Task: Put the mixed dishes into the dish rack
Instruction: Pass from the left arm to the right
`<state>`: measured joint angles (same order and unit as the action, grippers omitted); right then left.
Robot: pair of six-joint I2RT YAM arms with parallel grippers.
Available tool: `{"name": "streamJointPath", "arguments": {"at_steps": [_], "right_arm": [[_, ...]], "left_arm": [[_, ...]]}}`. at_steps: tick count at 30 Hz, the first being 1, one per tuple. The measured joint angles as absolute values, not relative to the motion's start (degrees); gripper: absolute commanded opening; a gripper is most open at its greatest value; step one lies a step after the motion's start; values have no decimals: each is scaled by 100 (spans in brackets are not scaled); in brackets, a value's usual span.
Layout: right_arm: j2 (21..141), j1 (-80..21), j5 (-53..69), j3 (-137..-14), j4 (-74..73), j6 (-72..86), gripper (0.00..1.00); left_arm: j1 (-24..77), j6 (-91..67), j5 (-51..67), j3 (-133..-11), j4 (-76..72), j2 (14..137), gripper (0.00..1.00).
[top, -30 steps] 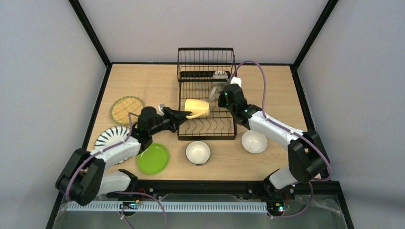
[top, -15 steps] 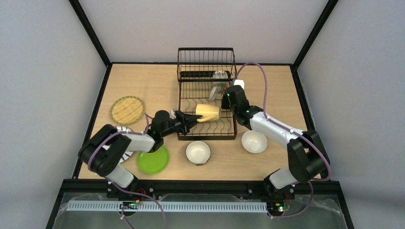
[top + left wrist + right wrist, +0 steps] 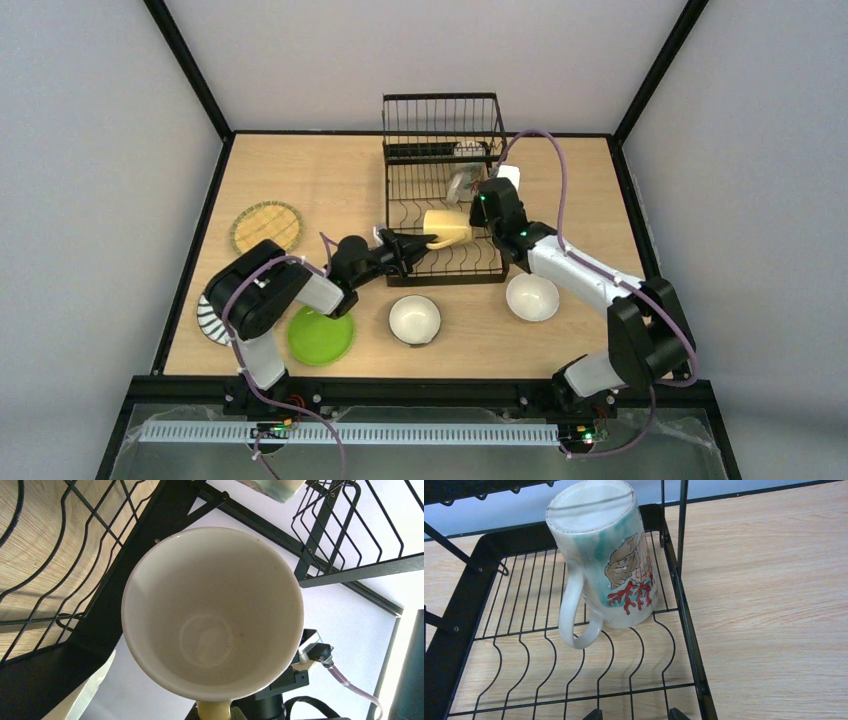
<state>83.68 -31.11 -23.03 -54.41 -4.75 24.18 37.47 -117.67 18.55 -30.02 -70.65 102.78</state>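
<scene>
Mug (image 3: 447, 228), pale yellow, lies on its side in the air over the rack's (image 3: 440, 120) slotted base. The left gripper (image 3: 418, 243) is clenched on its handle, and its mouth faces that wrist's camera. Just ahead of the right gripper (image 3: 634, 714), whose jaws stand apart around nothing, a painted mug (image 3: 604, 555) stands upside down in the rack. On the near side of the left gripper, on the table, lie a green plate (image 3: 320, 335) and a bowl (image 3: 414, 319).

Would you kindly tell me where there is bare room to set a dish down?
Bare wood lies between the tan woven plate and the dish rack, and right of the rack. The rack's slots in front of the painted mug are free. The near edge is crowded: lime green plate, two bowls.
</scene>
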Motion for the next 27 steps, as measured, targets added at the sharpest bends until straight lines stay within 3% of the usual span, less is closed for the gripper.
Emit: {"name": "streamJointPath", "arguments": {"at_steps": [13, 27], "right_arm": [[8143, -2716, -2412, -5315, -698, 2790, 76], [7937, -2436, -753, -4189, -128, 4466, 75]], "left_arm": [[3758, -11898, 1791, -2995, -7205, 10315, 2], [3798, -11922, 1844, -3361, -6598, 9751, 2]]}}
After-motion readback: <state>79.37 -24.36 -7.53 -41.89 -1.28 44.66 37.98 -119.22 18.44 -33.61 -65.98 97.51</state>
